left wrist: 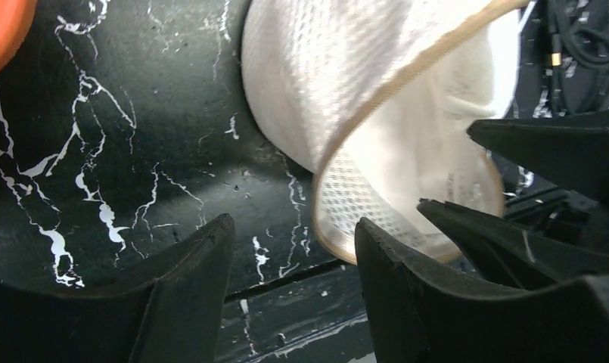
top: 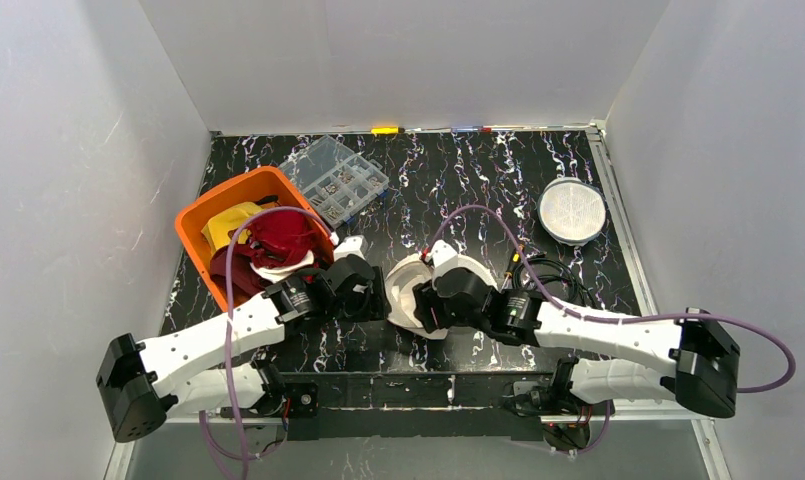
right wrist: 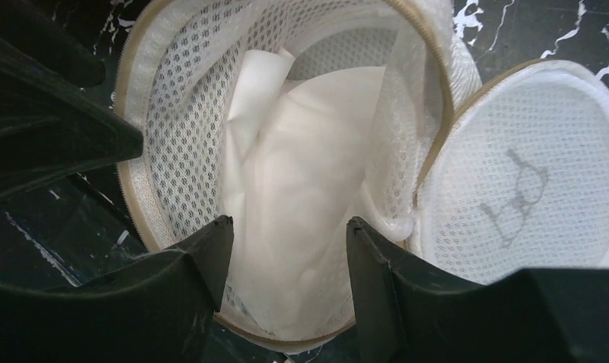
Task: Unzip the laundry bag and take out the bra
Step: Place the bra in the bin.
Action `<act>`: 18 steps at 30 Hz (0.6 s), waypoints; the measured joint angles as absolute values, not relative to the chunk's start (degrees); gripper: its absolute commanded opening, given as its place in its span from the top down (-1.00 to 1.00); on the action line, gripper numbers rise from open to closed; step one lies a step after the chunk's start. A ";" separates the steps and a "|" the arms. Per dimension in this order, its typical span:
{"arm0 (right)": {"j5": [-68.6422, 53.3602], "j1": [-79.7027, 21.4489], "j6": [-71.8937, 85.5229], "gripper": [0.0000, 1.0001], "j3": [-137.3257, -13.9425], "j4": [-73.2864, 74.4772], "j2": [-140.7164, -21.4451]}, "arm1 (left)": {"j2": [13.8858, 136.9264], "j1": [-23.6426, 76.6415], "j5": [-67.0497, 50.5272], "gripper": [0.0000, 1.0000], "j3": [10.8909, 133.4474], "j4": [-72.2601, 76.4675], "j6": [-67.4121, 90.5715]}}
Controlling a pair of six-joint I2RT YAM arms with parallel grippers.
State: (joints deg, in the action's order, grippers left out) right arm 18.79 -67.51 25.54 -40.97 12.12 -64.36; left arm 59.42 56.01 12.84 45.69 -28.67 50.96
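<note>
The white mesh laundry bag (top: pixel 410 292) lies near the table's front middle, between both wrists. In the right wrist view it stands unzipped: its round body (right wrist: pixel 180 144) gapes and its lid (right wrist: pixel 513 174) is flipped to the right. The white bra (right wrist: pixel 301 189) lies inside the body. My right gripper (right wrist: pixel 287 231) is open, its fingers right over the bra at the bag's mouth. My left gripper (left wrist: pixel 293 234) is open and empty, just left of the bag (left wrist: pixel 339 83), above the dark table. The right arm's black fingers (left wrist: pixel 543 151) show at the right of the left wrist view.
An orange bin (top: pixel 240 232) with red and yellow clothes stands at the left. A clear parts box (top: pixel 335 178) lies behind it. A round white mesh case (top: pixel 572 210) sits at the back right. Black cables (top: pixel 553 275) lie right of the bag.
</note>
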 measured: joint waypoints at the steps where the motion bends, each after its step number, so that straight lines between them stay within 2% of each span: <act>1: 18.70 -67.68 25.56 -0.27 -40.60 11.40 -65.04 | 59.83 56.05 12.99 -0.11 44.86 -28.49 51.24; 4: 18.52 -68.69 25.69 -0.28 -40.16 10.09 -66.89 | 62.00 56.05 13.08 0.00 43.83 -27.75 51.77; 7: 18.57 -70.04 25.98 -0.28 -39.46 9.28 -67.09 | 64.34 56.05 13.06 0.21 43.83 -25.76 51.92; 12: 17.87 -71.46 26.57 -0.29 -37.87 9.04 -65.60 | 66.08 56.05 12.97 1.00 43.77 -23.22 51.79; 18: 19.84 -72.07 27.59 -0.36 -37.50 10.15 -61.60 | 66.22 56.07 12.82 1.00 43.72 -22.28 50.94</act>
State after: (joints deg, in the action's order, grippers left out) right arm 19.84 -72.07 27.59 -37.50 10.15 -61.60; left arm 66.22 56.07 12.82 43.72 -22.28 50.94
